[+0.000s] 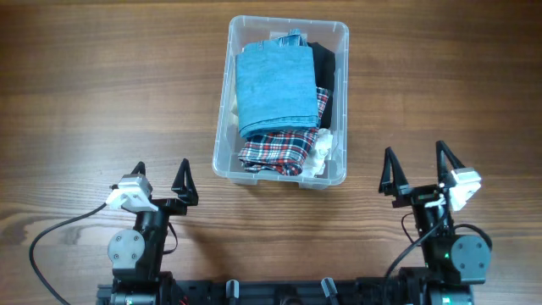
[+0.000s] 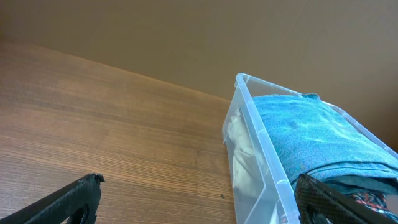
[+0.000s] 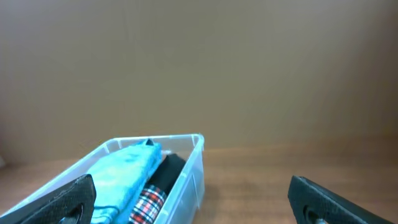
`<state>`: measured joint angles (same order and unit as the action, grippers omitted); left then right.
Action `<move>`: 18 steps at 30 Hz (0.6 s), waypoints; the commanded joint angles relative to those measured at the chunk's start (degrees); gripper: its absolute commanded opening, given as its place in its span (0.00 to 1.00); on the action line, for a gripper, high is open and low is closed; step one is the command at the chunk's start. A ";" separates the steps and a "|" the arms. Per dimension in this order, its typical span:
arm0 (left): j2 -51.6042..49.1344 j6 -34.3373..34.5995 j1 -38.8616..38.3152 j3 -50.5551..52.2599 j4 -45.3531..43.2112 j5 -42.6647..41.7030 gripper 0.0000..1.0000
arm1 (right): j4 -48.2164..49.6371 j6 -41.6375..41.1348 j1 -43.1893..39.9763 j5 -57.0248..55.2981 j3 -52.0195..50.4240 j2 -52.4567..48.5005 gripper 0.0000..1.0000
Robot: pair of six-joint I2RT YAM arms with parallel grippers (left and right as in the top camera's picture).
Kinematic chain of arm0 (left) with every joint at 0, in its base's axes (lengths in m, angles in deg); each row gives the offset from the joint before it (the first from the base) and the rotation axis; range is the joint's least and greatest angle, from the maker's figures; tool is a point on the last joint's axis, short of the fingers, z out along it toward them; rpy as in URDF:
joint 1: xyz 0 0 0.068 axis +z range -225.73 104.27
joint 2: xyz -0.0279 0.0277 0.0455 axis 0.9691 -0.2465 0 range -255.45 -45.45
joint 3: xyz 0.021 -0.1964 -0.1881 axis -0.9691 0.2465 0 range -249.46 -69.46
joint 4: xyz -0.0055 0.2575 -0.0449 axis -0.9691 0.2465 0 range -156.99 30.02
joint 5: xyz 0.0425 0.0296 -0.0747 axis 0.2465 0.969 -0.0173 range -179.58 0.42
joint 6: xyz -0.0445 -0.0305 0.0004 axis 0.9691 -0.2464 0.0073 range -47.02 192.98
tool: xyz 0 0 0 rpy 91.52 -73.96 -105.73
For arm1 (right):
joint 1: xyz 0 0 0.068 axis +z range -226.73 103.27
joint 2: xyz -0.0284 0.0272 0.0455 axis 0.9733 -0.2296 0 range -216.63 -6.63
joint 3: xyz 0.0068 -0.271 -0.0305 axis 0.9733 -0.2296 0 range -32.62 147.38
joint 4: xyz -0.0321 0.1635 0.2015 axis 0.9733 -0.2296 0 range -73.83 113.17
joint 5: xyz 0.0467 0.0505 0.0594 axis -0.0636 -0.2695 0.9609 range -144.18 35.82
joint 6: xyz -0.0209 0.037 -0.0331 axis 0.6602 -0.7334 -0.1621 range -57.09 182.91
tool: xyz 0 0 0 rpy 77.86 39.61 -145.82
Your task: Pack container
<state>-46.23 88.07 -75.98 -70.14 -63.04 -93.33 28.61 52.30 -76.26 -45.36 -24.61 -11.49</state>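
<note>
1. The container stands upright on the table, ahead of both arms and roughly midway between them; we see no lid
2. Contents, all inside the container: a folded blue garment lies on top along its length; a red plaid garment shows beneath it at the end nearest the arms; a black garment lies along its right wall; white fabric is bunched at its near right corner
3. The left end effector sits off the container's near left corner, well apart from it, jaws spread fully and holding nothing; in the left wrist view bare table and the container's left wall show between its fingertips
4. The right end effector sits off the container's near right corner, also well apart, jaws equally wide and empty
5. Progress, our judgement: we see no garment outside the container, so packing looks essentially done
6. What may be left: the blue garment appears to ride at or slightly above the container's rim in the left wrist view, so a press down could be needed; we cannot tell whether a lid is meant to follow
</note>
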 commanded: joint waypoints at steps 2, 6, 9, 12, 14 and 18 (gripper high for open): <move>0.61 -1.20 0.42 0.35 0.20 0.76 1.00 | 3.56 5.20 0.33 6.75 -4.98 4.70 1.00; 0.61 -1.20 0.42 0.37 0.20 0.76 1.00 | 4.44 6.32 0.33 6.64 -6.12 4.68 1.00; 0.61 -1.20 0.42 0.37 0.20 0.76 1.00 | 4.44 7.78 0.33 6.45 -6.97 4.68 1.00; 0.61 -1.20 0.42 0.35 0.20 0.76 1.00 | 3.63 9.68 0.33 6.47 -7.74 4.66 1.00; 0.61 -1.20 0.42 0.35 0.20 0.76 1.00 | 3.06 10.73 0.33 6.51 -7.74 4.68 1.00; 0.61 -1.20 0.42 0.35 0.20 0.76 1.00 | -0.31 13.73 0.33 6.49 -7.74 4.68 1.00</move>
<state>-46.23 88.05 -75.98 -70.14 -63.04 -93.33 30.27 61.94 -76.26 -40.03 -32.08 -7.73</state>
